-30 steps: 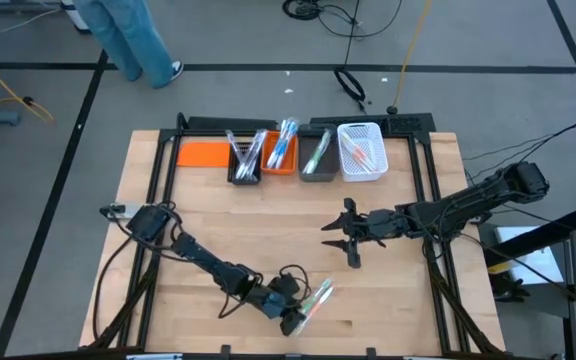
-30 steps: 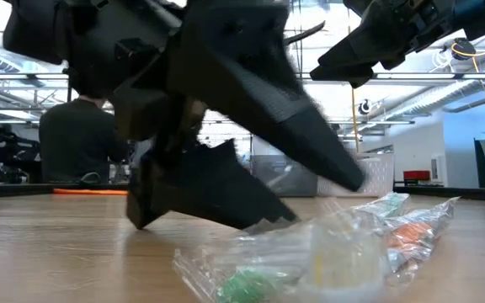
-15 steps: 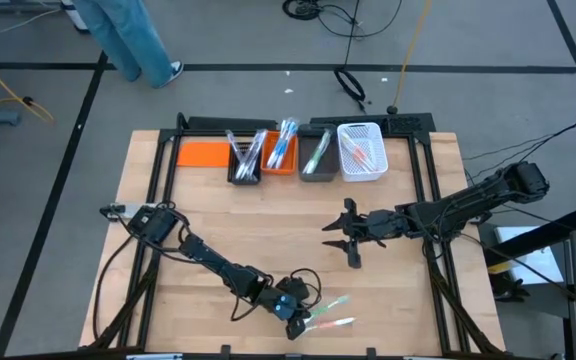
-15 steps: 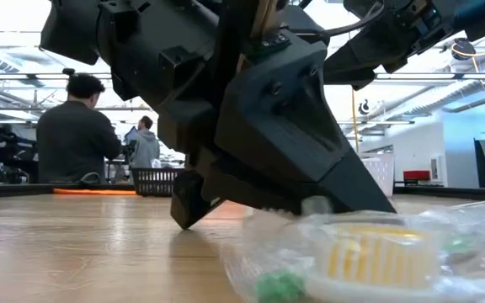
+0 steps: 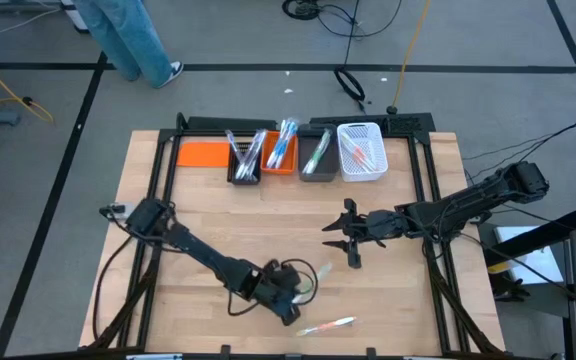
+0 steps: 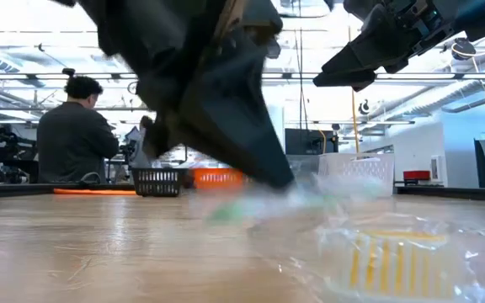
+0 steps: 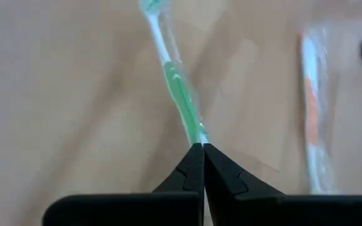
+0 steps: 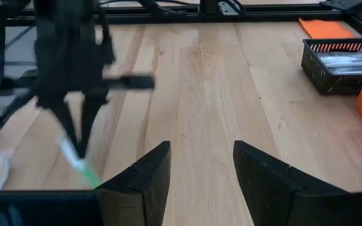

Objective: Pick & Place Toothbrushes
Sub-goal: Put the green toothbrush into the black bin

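Observation:
My left gripper (image 5: 290,297) hangs over the table's near middle, shut on a green toothbrush (image 7: 180,94) in a clear wrapper, which also shows in the high view (image 5: 313,276) and the right wrist view (image 8: 80,164). A second wrapped toothbrush (image 5: 328,325), white and orange with yellow bristles (image 6: 386,261), lies flat on the wood near the front edge. More toothbrushes stand in the bins at the far edge. My right gripper (image 5: 340,240) waits open above the table's right middle, holding nothing. My left gripper pinches the green toothbrush's handle end (image 7: 197,137) between its two fingertips. The fingers slant down from the table's left. The toothbrush runs on past the tips in line with them, toward the table's right and far side, raised off the wood.
Along the far edge stand a black bin (image 5: 245,162), an orange bin (image 5: 280,152), a dark bin (image 5: 315,160) and a white basket (image 5: 361,152), with a flat orange piece (image 5: 203,153) to their left. A person stands beyond the table (image 6: 74,139). Bare wood lies between the arms.
My left gripper has shut on the green toothbrush and risen, tipping less steeply and drawing slightly toward the table's far side. The green toothbrush has come up off the table and away from the white and orange one, which stays lying near the front edge.

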{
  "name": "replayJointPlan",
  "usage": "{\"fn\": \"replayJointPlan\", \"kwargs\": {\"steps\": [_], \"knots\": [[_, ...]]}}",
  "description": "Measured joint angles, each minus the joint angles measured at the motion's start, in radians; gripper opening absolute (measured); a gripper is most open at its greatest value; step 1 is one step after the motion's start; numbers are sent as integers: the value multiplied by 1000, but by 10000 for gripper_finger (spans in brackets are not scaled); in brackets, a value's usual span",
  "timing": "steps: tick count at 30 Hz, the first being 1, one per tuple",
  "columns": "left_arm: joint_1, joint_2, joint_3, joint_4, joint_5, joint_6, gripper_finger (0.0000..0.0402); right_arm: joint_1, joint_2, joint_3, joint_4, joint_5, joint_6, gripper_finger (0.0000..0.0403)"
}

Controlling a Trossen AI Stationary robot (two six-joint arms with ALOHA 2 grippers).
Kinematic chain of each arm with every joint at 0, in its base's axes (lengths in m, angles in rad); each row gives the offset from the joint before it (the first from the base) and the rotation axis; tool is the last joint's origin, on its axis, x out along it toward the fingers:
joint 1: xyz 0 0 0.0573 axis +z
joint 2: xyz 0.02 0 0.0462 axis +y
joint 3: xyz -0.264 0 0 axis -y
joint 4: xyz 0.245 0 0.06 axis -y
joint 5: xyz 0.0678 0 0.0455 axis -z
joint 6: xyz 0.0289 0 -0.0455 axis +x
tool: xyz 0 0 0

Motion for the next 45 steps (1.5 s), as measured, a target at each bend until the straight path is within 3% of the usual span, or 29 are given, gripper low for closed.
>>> {"fn": "replayJointPlan", "kwargs": {"steps": [13,26,30,38,45], "knots": [[-38,-196,2,-135,-327,103,0,0,0,0,5,-2,1,164],[-52,-232,2,-268,-406,44,0,0,0,0,7,-4,19,165],[-52,-232,2,-284,-387,44,0,0,0,0,7,-4,19,164],[-10,-226,3,-290,-203,21,4,0,0,0,8,-4,19,165],[51,-226,3,-312,-68,78,59,0,0,0,8,-2,19,165]]}}
